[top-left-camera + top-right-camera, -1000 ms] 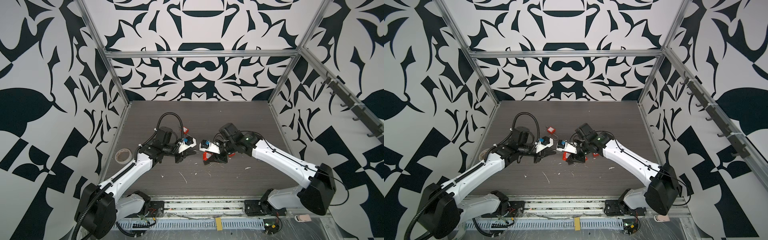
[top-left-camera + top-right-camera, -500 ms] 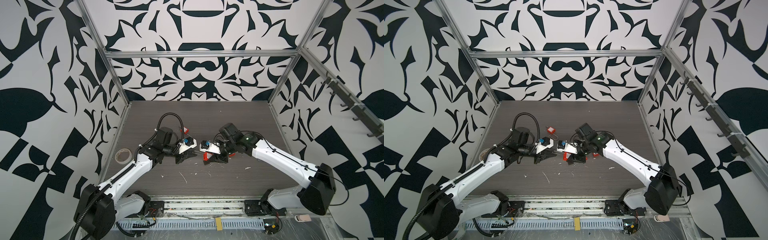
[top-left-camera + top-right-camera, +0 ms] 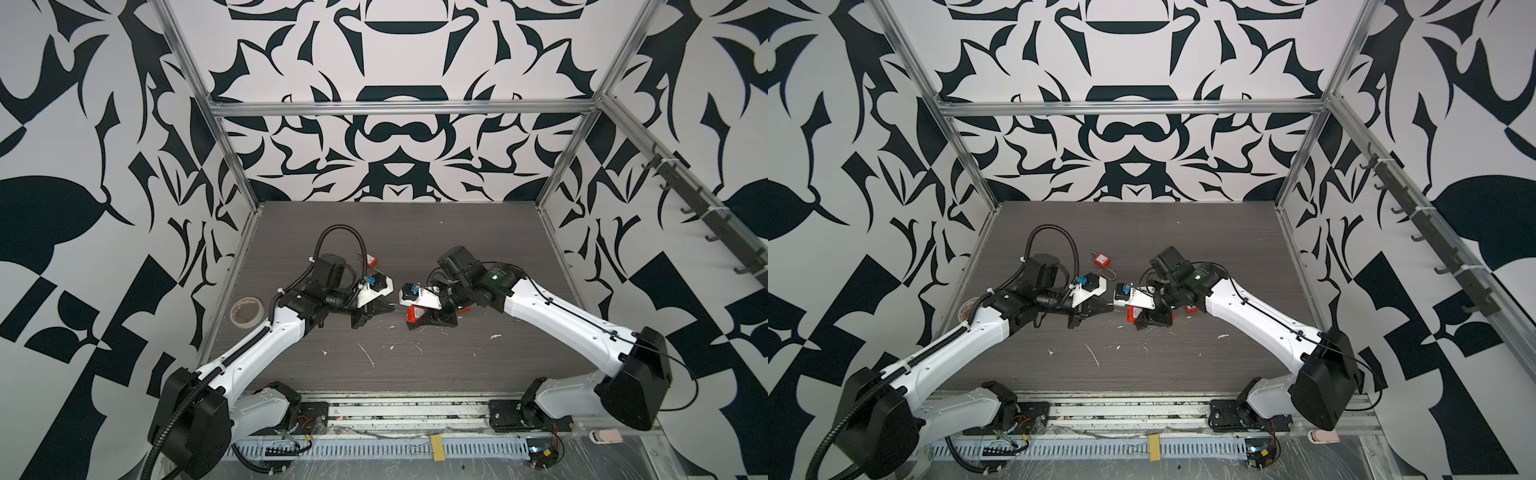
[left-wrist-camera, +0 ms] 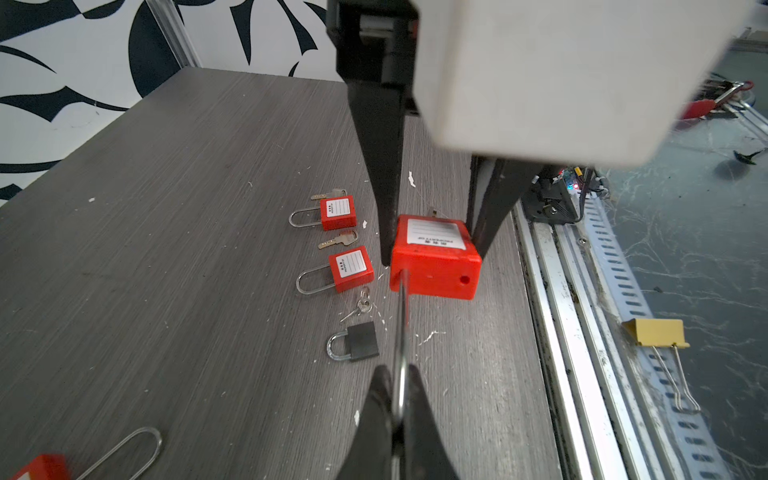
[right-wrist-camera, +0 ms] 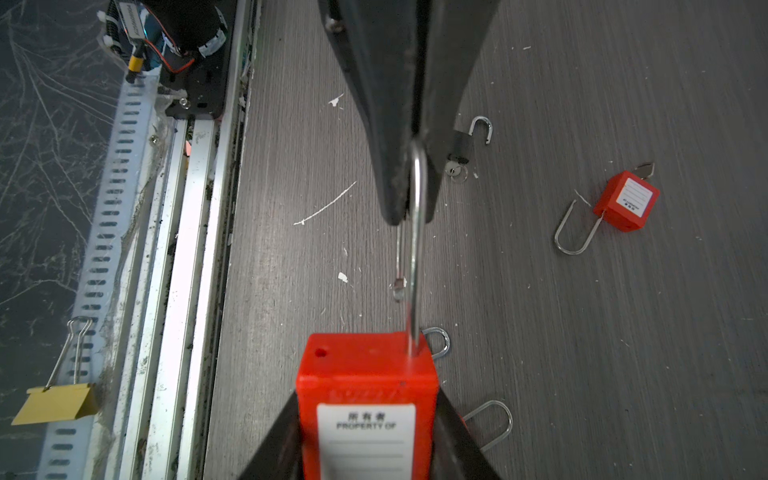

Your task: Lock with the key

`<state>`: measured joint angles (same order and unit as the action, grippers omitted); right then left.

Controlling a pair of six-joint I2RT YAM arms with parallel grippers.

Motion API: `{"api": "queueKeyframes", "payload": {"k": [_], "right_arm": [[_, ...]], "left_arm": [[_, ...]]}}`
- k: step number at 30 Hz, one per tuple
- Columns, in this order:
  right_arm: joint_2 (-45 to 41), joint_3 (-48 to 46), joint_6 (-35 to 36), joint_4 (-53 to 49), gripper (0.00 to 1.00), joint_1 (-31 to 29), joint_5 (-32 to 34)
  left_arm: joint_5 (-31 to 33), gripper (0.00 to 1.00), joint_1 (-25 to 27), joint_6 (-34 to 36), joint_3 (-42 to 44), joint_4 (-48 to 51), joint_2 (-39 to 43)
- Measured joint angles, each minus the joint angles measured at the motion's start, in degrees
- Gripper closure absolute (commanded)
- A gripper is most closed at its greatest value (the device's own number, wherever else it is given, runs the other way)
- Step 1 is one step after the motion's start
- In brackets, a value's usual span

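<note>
A red padlock (image 4: 434, 257) hangs in the air between the two arms. My right gripper (image 5: 368, 390) is shut on its body (image 5: 368, 374), label side up. The steel shackle (image 5: 417, 249) is swung open, with one leg in the body and the free leg (image 5: 399, 266) out of its hole (image 5: 320, 353). My left gripper (image 4: 397, 374) is shut on the shackle's bend. A small brass piece (image 4: 432, 212), perhaps a key, sticks out of the body's far end. Both top views show the padlock (image 3: 414, 313) (image 3: 1133, 313) between the grippers.
Two more red padlocks (image 4: 336, 212) (image 4: 351, 270) lie on the table, with a loose key (image 4: 338, 240) between them. A black padlock (image 4: 357, 340) lies near them. Another red padlock (image 5: 625, 199) lies open farther back. A tape roll (image 3: 247, 311) lies at the left edge, and a yellow binder clip (image 5: 54, 403) on the front rail.
Both arms stay almost where they were. The left jaws closed a little tighter and are still shut on the shackle.
</note>
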<state>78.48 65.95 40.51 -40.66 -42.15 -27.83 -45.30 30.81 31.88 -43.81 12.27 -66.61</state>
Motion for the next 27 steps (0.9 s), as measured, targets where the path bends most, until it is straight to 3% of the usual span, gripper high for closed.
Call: {"api": "queueKeyframes", "payload": {"k": [5, 10, 15, 27], "right_arm": [[-0.02, 0.44, 1.79, -0.55, 0.37, 0.0, 1.75], [-0.09, 1.46, 4.17, -2.84, 0.35, 0.0, 2.89], [0.09, 3.63, 5.57, -5.49, 0.41, 0.0, 3.89], [4.26, 7.82, 5.99, -10.14, 0.7, 0.0, 0.28]], "left_arm": [[-1.09, 1.0, 0.09, -0.83, 0.0, -0.35, 0.0], [-2.01, 1.0, 0.09, -1.95, 0.17, -1.95, 0.24], [-3.69, 1.0, 0.22, -2.6, 1.36, -4.0, 1.18], [-4.2, 1.0, 1.09, -2.97, 3.37, -6.49, 2.25]]}}
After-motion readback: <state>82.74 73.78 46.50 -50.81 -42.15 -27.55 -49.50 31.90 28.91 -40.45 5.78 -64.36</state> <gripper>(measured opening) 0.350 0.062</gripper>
